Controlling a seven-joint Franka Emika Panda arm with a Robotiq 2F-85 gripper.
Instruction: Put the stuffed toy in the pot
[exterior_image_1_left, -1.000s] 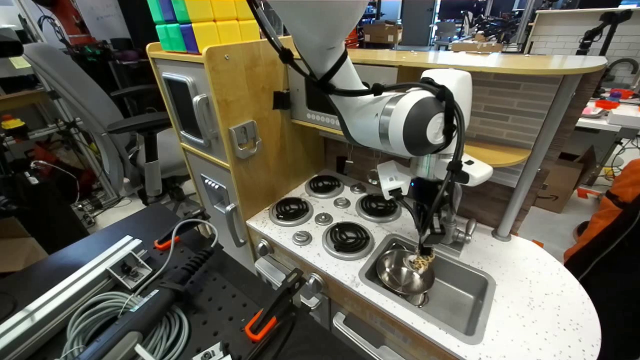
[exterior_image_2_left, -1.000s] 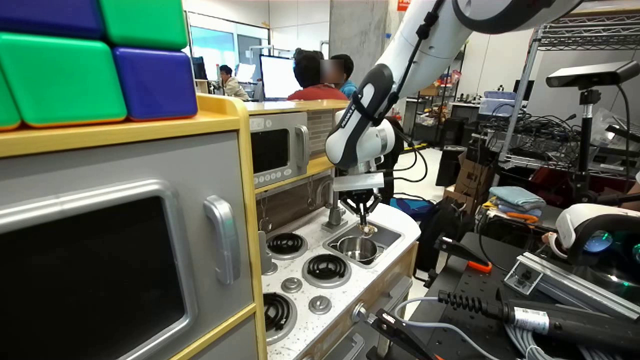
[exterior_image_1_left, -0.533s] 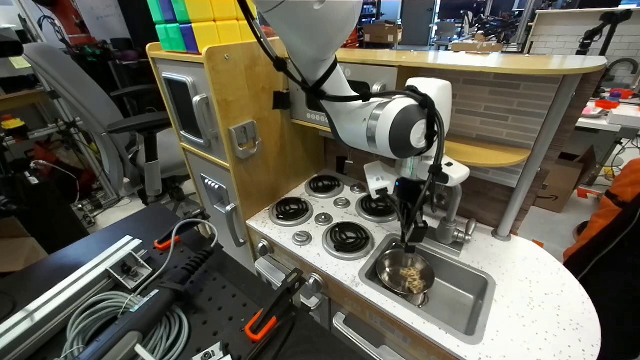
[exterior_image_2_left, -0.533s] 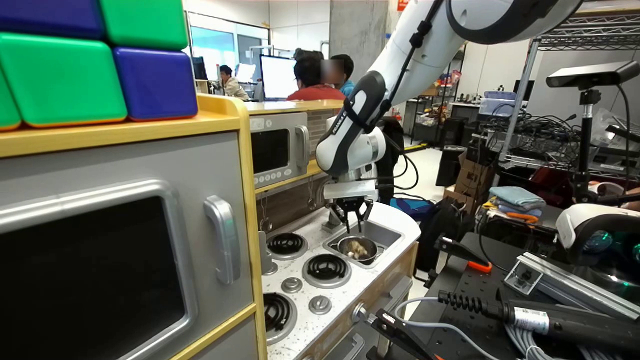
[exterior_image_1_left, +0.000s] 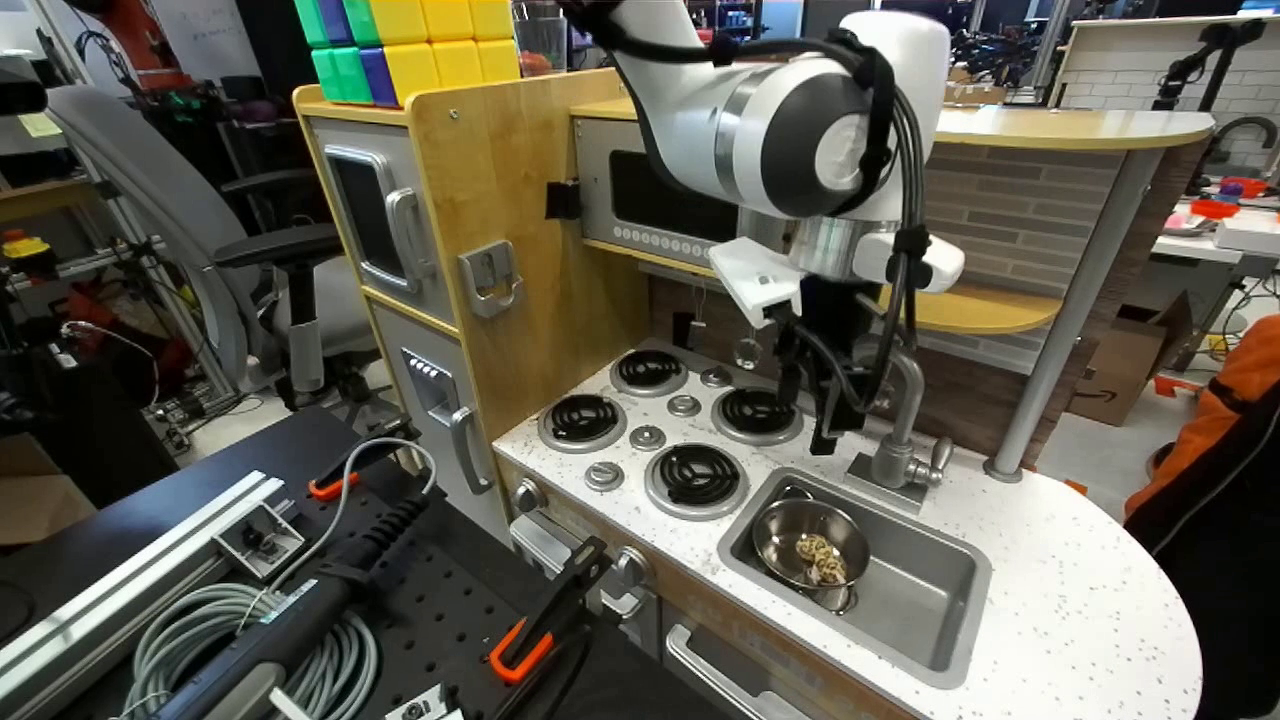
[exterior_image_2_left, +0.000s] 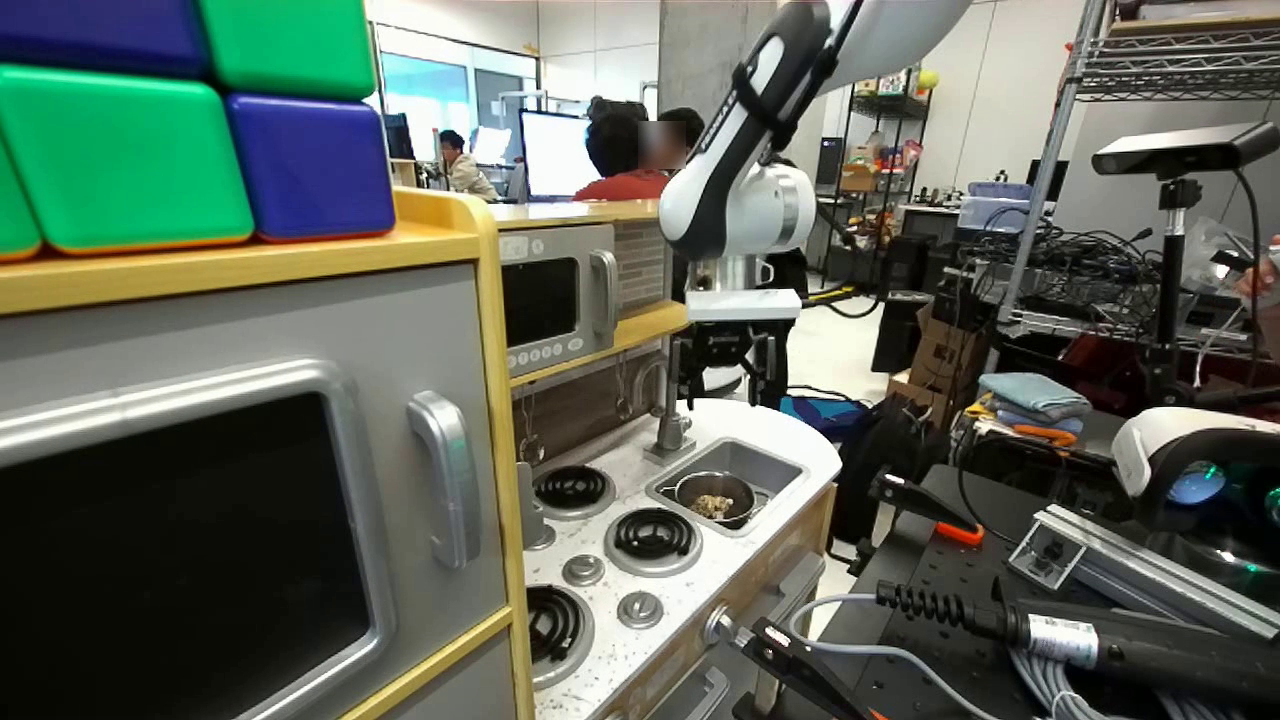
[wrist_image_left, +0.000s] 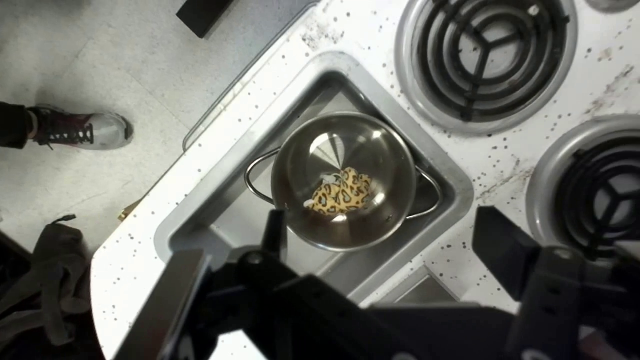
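Note:
Inside the silver pot (wrist_image_left: 300, 155) lies the stuffed toy (wrist_image_left: 345, 195), a small yellowish lump with brown spots. The toy (exterior_image_1_left: 822, 562) rests on the pot's bottom, and both exterior views show it there too. The pot (exterior_image_2_left: 741, 490) stands upright in the sink, its two wire handles seen in the wrist view. My gripper (exterior_image_2_left: 722, 398) hangs well above the counter, towards the faucet side of the pot. Its fingers (wrist_image_left: 500, 245) stand wide apart with nothing between them, so it is open.
The grey sink (exterior_image_1_left: 925, 610) surrounds the pot. Behind it rises a faucet (exterior_image_1_left: 905, 430), close to my gripper. Black burners (exterior_image_1_left: 697, 475) lie beside the sink. A shelf (exterior_image_1_left: 985, 305) and a toy microwave (exterior_image_2_left: 555, 290) stand at the back of the play kitchen.
A second ago the toy hung from my gripper over the pot. The jaws opened, the toy dropped into the pot, and the arm then rose up and back from it.

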